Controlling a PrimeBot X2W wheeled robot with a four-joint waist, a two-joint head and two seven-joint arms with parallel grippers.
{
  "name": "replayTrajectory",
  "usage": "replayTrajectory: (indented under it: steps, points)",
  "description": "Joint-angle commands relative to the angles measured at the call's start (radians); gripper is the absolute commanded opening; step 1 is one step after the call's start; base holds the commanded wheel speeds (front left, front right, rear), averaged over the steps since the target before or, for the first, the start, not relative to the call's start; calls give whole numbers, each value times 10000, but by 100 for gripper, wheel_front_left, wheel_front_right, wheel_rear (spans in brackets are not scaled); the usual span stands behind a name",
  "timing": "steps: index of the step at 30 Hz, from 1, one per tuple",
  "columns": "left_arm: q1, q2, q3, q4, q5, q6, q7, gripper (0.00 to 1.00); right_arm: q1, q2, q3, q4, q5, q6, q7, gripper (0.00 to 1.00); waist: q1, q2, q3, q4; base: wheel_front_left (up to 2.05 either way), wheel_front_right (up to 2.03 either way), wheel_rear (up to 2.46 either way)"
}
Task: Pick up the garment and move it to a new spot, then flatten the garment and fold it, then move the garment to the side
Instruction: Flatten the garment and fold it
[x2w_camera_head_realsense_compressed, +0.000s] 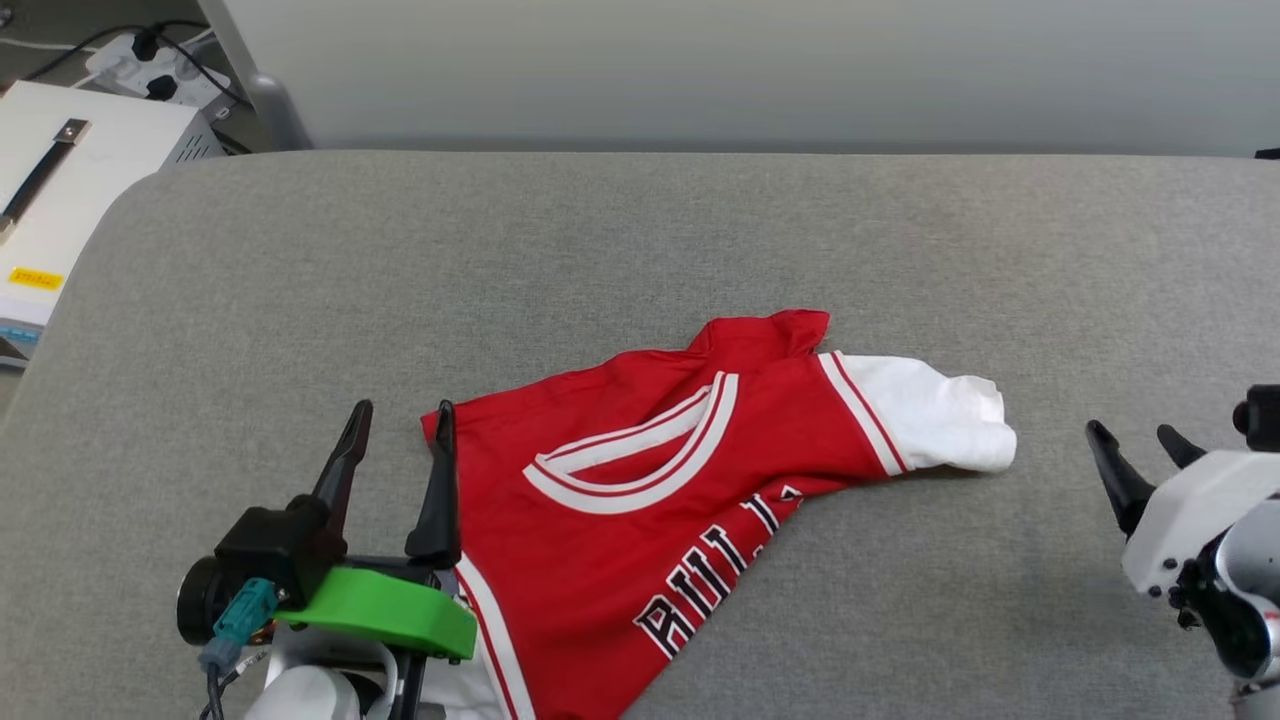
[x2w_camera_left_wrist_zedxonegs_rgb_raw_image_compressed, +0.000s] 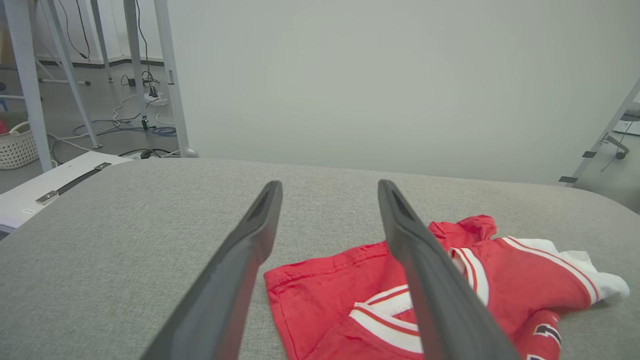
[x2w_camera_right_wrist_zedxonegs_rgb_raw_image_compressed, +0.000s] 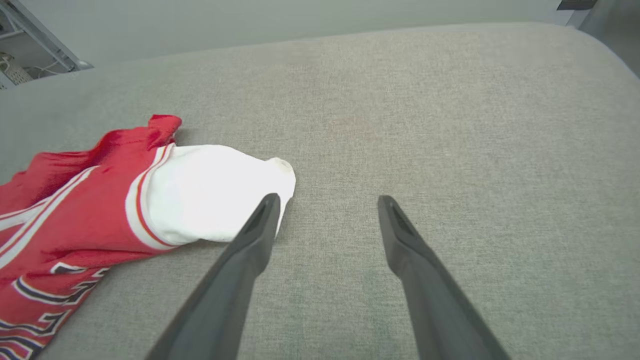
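The garment (x2w_camera_head_realsense_compressed: 800, 440) lies rumpled on the grey padded table (x2w_camera_head_realsense_compressed: 300, 280), middle to near edge, its white sleeve (x2w_camera_head_realsense_compressed: 930, 415) pointing right. The left gripper (x2w_camera_head_realsense_compressed: 404, 412) stands wide open and empty at the shirt's left corner. The right gripper (x2w_camera_head_realsense_compressed: 1130, 432), equally wide and empty, sits right of the sleeve. Pinching only one bunched layer could drag the shirt into a worse tangle rather than spread it.

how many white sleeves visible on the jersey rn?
1 for sure: the white sleeve at the garment's right end, lying on the grey surface. White cloth under the left tool's mount may be a second, mostly hidden.
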Motion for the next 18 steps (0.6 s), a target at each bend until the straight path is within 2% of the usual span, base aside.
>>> replayTrajectory:
  steps: [1,3,4,6,13,14,18]
  points:
    - [-290,-100,-3,-33,164,-71,-58,100,-485,-270,155,354,233,-7,490,100,0,0,333,315,0,0,0]
    - [-447,-209,-56,-12,222,-144,-58,100,-1002,-672,372,918,460,-7,1286,100,0,0,539,519,0,0,0]
    - [-705,-396,-88,57,295,-261,-58,100,-1772,-1107,870,1529,786,-7,2032,100,0,0,815,800,0,0,0]
    - [-824,-512,-63,88,344,-326,-58,100,-2230,-1320,1221,1939,953,-7,2242,100,0,0,973,942,0,0,0]
    - [-1026,-820,115,360,433,-586,-58,100,-3450,-1741,2541,3561,1344,-7,2644,100,0,0,1347,1252,0,0,0]
    - [-1045,-958,195,485,465,-714,-58,100,-3638,-1864,3143,4352,1637,-7,3060,100,0,0,1462,1368,0,0,0]
    - [-977,-1106,371,674,474,-834,-58,100,-3535,-1874,3731,5072,2119,-7,3716,100,0,0,1529,1433,0,0,0]
